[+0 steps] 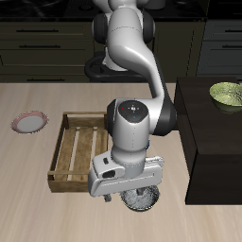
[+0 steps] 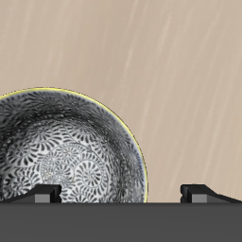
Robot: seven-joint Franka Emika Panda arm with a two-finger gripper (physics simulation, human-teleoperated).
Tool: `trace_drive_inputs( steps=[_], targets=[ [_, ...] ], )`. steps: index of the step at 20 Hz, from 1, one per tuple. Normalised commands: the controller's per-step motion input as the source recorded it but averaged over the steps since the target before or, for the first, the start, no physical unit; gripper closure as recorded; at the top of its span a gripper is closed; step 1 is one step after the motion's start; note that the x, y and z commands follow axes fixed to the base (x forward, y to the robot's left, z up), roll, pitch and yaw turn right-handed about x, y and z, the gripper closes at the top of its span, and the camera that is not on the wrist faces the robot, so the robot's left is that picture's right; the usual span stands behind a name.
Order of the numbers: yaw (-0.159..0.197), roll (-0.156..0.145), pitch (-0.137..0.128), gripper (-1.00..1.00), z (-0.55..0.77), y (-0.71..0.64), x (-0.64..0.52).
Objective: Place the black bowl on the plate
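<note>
Grey-white speckled inside, yellow rim: bowl [image 2: 64,151] sitting on the wooden table [image 2: 170,66], right under the gripper [image 2: 121,194]. Fingers [image 2: 43,196] spread wide, one over the bowl's inside, the other [image 2: 200,192] over bare table outside the rim. Holding nothing. From the front, bowl [image 1: 144,198] partly hidden under the gripper [image 1: 128,196], just beside the wooden tray's [image 1: 71,142] front corner. Plate [image 1: 29,121] well apart from the bowl, past the tray's far side. Green bowl [image 1: 227,95] up on the dark cabinet [image 1: 213,142].
</note>
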Motion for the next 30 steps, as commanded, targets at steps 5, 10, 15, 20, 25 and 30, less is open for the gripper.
trace_drive_inputs(
  steps=[5,10,15,20,25,30],
  targets=[
    [0.007,0.02,0.032,-1.0,-0.21,0.06,-0.06],
    [-0.011,-0.002,0.017,1.0,-0.14,-0.02,0.02],
    [-0.017,0.005,0.015,1.0,-0.11,-0.01,-0.03],
    [-0.009,0.005,-0.009,1.0,-0.03,0.02,-0.02],
    [-0.005,0.002,-0.039,1.0,0.17,-0.04,-0.11],
    [-0.013,-0.003,-0.055,1.0,0.33,-0.07,-0.13]
  ],
)
